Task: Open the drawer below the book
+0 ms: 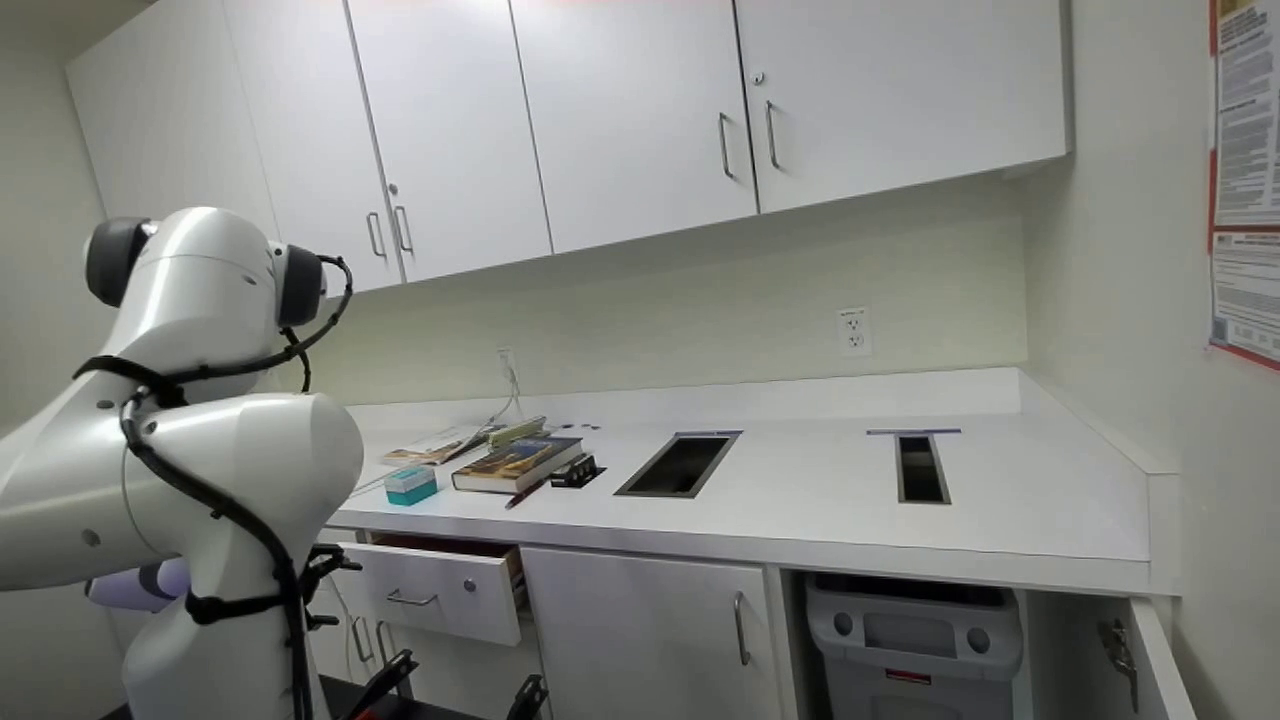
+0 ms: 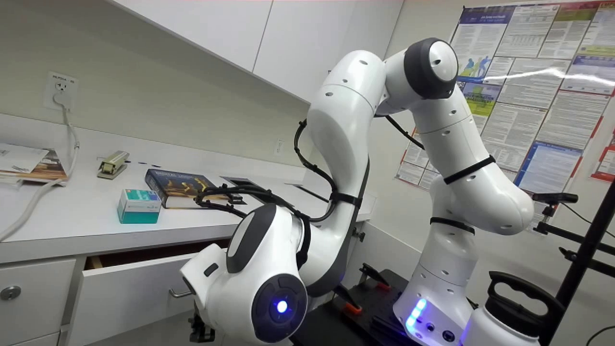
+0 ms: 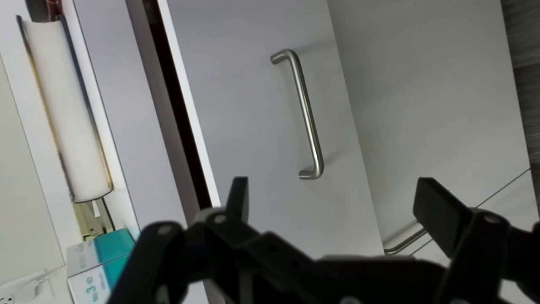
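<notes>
The fingers [image 3: 442, 215] stood spread, empty, near the part-open drawer [image 3: 270, 135], which would likely slide lightly if gripped mid-length on its rigid, slick-looking bar handle [image 3: 306, 107].

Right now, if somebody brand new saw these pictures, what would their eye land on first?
Probably the big white robot arm looming in both exterior views, or the round blue light glowing low on it in an exterior view. Next might come the drawer, standing partly open under the counter that bears the book. In the wrist view, the drawer's silver handle shows above the open black pincer.
</notes>
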Robot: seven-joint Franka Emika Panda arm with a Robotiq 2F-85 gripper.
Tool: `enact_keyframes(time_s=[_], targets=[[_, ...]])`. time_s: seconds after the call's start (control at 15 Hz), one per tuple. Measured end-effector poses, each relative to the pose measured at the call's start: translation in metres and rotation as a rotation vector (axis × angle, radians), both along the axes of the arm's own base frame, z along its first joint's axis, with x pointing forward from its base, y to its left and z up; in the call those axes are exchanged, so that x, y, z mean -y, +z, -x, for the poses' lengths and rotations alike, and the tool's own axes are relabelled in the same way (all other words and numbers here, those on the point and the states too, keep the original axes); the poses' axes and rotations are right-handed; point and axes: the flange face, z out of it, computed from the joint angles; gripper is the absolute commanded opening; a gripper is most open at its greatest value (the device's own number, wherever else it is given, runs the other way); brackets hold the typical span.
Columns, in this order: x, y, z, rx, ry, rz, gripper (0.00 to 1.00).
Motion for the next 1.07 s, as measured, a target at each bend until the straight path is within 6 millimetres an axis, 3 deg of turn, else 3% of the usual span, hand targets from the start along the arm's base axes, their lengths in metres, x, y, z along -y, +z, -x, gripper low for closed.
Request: enact_keyframes(time_s=[0.4, 1.07], targets=[[-0.005, -0.011, -0.003, 0.021, -0.016, 0.02, 1.0], [-0.011, -0.062, -0.028, 0.168, -0.107, 0.114, 1.0]])
